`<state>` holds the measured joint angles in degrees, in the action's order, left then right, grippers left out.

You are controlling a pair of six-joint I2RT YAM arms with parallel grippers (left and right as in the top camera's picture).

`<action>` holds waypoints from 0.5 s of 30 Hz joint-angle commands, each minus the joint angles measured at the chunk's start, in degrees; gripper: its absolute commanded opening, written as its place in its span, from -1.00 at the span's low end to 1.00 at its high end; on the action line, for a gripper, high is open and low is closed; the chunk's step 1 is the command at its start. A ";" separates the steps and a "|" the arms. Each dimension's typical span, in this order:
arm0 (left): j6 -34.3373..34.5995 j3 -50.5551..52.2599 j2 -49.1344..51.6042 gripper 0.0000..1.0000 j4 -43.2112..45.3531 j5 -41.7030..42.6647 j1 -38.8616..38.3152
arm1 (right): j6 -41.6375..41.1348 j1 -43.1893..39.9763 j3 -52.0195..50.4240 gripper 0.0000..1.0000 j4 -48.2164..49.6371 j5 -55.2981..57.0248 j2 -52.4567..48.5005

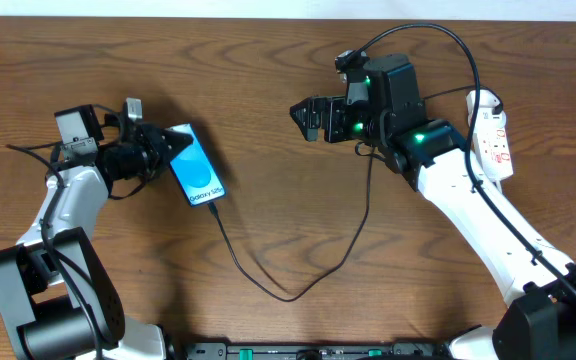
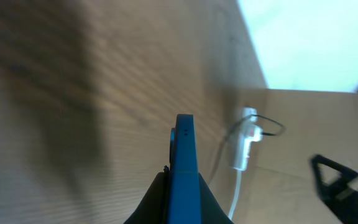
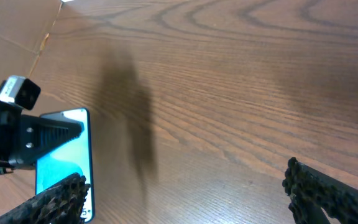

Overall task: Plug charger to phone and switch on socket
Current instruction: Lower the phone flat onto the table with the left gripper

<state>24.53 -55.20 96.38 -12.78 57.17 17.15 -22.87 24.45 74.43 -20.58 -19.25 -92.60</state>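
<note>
The phone point(image 1: 198, 171) is held up above the table at the left, its blue screen facing up. My left gripper point(image 1: 171, 146) is shut on the phone's far end. In the left wrist view the phone point(image 2: 184, 155) shows edge-on, clamped between the jaws. The charger point(image 1: 288, 296) is a thin black cable that meets the phone's near end, loops over the table and disappears under my right arm. My right gripper point(image 1: 308, 118) hovers open over the middle of the table, with nothing between its fingers point(image 3: 61, 198). The white socket point(image 1: 492, 133) lies at the far right, behind the right arm.
In the left wrist view the socket point(image 2: 243, 147) and its thick white cord point(image 2: 235, 200) lie far off. The right wrist view shows bare wood between the spread fingers, with the phone point(image 3: 64, 163) and the left gripper point(image 3: 30, 140) at the left edge.
</note>
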 commanded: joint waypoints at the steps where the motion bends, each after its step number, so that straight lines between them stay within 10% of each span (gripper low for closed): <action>1: -4.81 -0.15 -0.90 -0.85 -1.75 -3.30 -0.22 | 1.29 -0.09 0.63 0.98 -0.07 0.48 0.50; 15: -5.46 -0.13 -0.20 -0.85 -3.43 -8.41 -2.51 | 1.36 0.02 0.61 0.99 -0.92 0.50 0.50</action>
<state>20.25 -55.20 96.38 -16.14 49.25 15.51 -22.70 24.45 74.43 -21.43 -19.25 -92.60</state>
